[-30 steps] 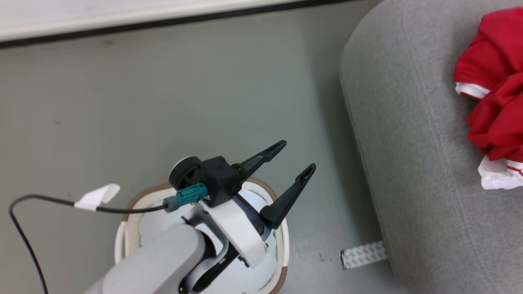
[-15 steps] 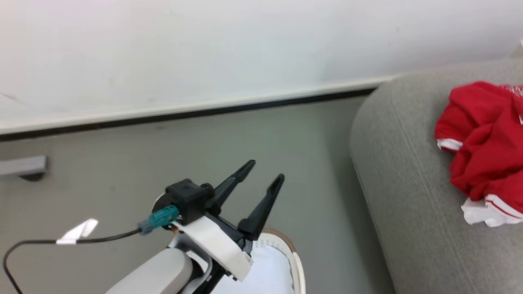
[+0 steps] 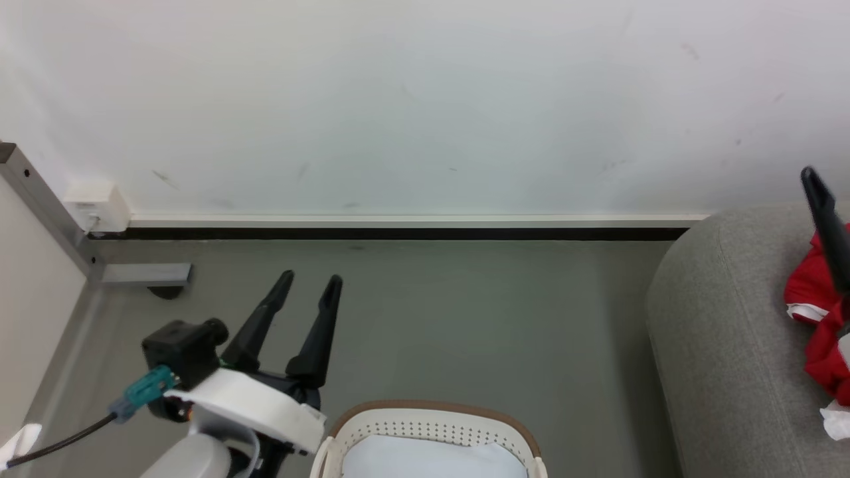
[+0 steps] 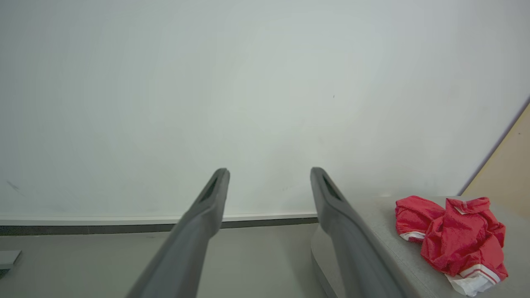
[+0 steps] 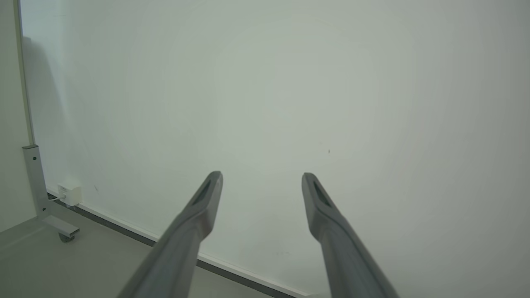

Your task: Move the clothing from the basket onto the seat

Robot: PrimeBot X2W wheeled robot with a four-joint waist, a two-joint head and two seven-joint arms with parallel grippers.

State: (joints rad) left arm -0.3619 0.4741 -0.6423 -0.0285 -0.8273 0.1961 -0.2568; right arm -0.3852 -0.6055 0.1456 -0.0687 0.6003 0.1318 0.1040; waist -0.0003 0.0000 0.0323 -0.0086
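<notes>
Even diffuse light, soft shadows, sharp focus, wide-angle wrist views.

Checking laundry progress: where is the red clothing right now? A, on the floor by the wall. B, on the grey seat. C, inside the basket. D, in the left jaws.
B: the red clothing lies bunched on the grey seat, well apart from the basket.

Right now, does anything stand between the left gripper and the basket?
Nothing visible does. The left gripper, open and empty, hangs just left of the basket. The red clothing lies on the grey sofa.
</notes>
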